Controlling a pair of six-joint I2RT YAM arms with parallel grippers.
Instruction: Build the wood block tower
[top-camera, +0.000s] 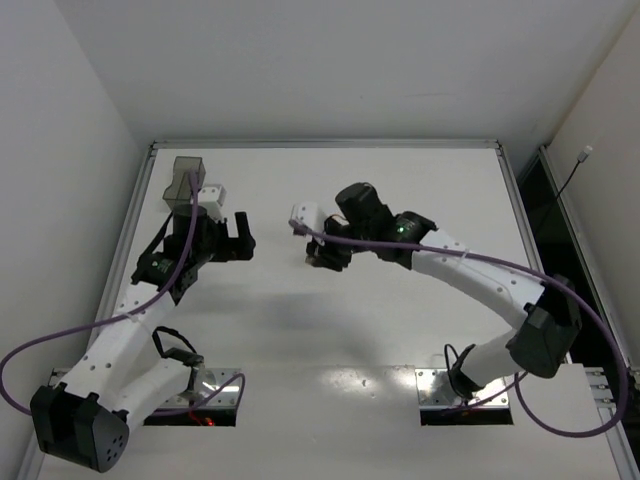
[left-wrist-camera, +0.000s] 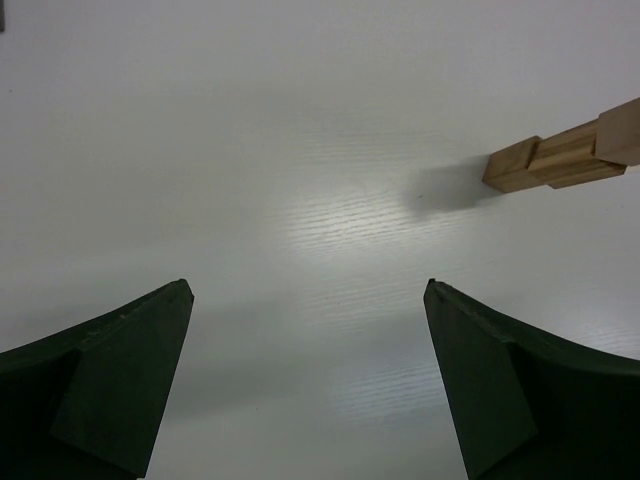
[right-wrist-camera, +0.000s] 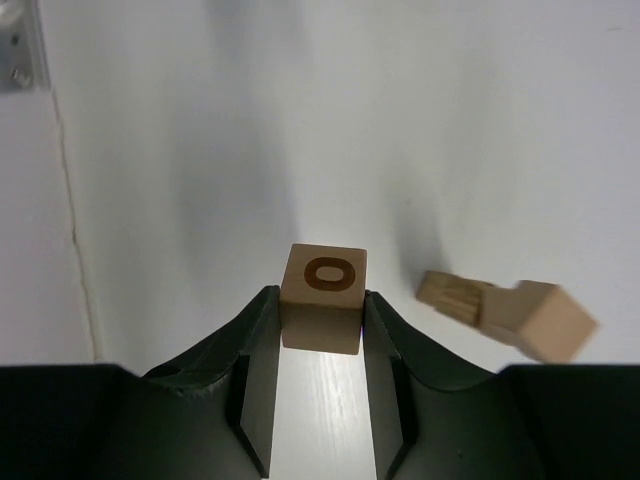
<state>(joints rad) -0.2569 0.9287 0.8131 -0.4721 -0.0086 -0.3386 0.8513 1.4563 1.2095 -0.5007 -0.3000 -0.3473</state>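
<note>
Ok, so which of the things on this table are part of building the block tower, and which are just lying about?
Part of the job: wood block marked O, clamped in the right gripper; tower of tan cubes beside it.
Just lying about: dark grey translucent bin near the far left corner of the table.

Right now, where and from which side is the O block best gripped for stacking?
By its two opposite flat side faces, at a slant, as the right hand grips the O block: parallel faces clamp squarely, and the underside is free to seat on the tower.
</note>
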